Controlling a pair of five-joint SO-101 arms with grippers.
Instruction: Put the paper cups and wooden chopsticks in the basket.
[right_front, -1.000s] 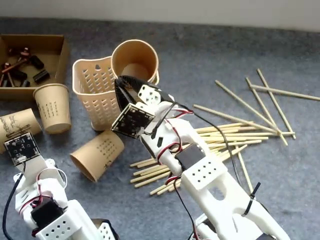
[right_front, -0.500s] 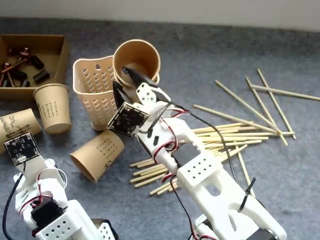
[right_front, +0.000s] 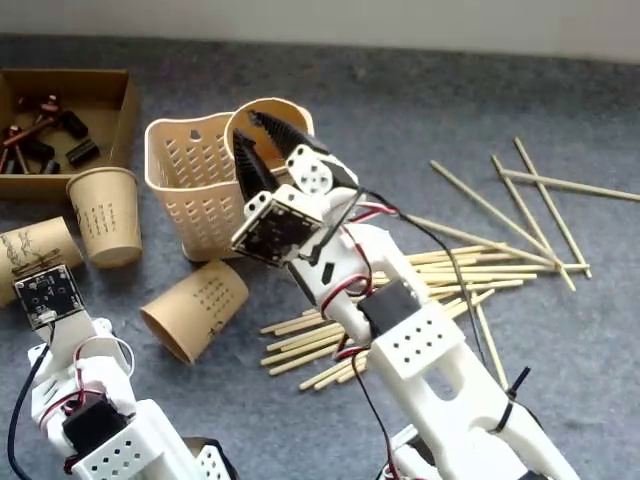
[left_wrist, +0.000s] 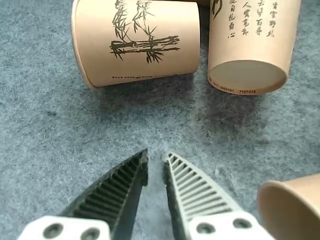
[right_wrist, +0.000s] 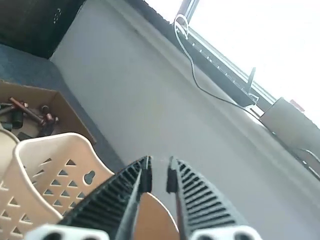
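A cream perforated basket (right_front: 190, 190) stands at the back left of the grey mat. My right gripper (right_front: 251, 128) is at its far right corner, part open at the mouth of a paper cup (right_front: 280, 118) that sits in the basket. The right wrist view shows this gripper (right_wrist: 157, 165) with its fingers empty and the basket (right_wrist: 55, 175) beside it. My left gripper (left_wrist: 156, 160) hovers shut and holding nothing over the mat, short of a lying bamboo-print cup (left_wrist: 135, 40) and an upturned cup (left_wrist: 250, 45). A third cup (right_front: 195, 308) lies nearer. Wooden chopsticks (right_front: 440, 280) lie piled at the right.
A cardboard box (right_front: 105, 95) of small parts sits at the back left corner. Loose chopsticks (right_front: 530, 200) are scattered at the far right. The upturned cup (right_front: 105, 215) and the lying one (right_front: 35, 250) stand left of the basket.
My right gripper rose and moved back to the cup's rim, then opened part way. The cup sank lower into the basket. The left arm stayed still.
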